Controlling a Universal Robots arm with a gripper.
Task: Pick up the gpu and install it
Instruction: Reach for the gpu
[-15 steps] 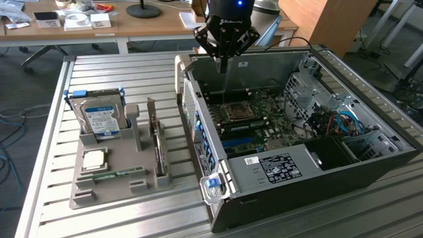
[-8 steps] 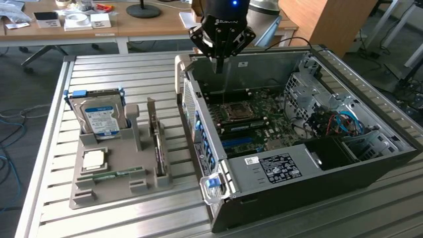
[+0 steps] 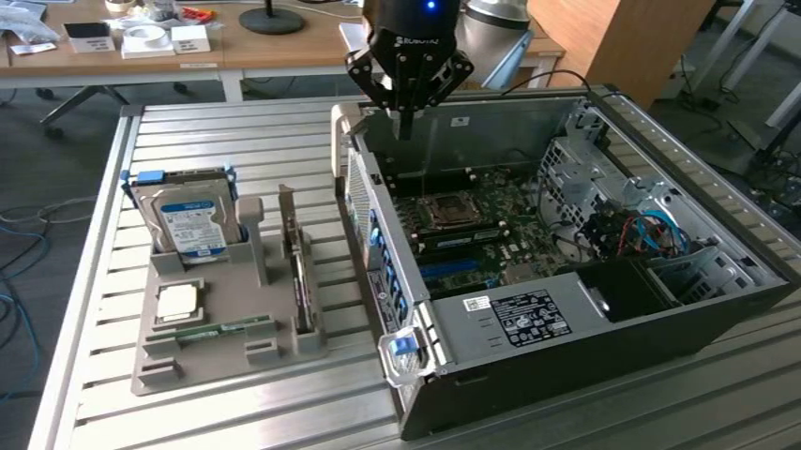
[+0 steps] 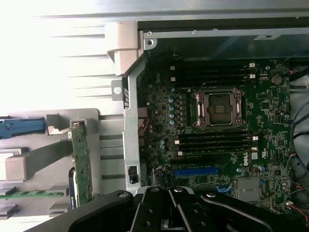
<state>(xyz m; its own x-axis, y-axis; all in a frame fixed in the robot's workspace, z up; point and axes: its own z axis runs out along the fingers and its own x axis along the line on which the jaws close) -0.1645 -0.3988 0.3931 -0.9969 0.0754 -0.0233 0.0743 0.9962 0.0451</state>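
The gpu [image 3: 298,274] stands on edge in a slot of the grey holder tray [image 3: 213,361], left of the open computer case [image 3: 601,309] in the exterior view. In the wrist view the gpu [image 4: 81,164] shows as a thin green card seen edge-on. My gripper [image 3: 403,124] hangs shut and empty above the inside of the case near its left rim, well away from the gpu. Its black fingers meet over the motherboard [image 4: 270,116] in the wrist view, where the gripper [image 4: 169,197] holds nothing. A blue expansion slot [image 4: 195,171] lies on the board below the processor socket [image 4: 219,108].
The tray also carries a silver hard drive [image 3: 194,225] upright in a blue frame, a processor chip [image 3: 179,300] and a RAM stick [image 3: 219,330]. Cables [image 3: 639,234] and drive cages fill the case's right side. Desks with clutter stand behind the slatted metal table [image 3: 250,141].
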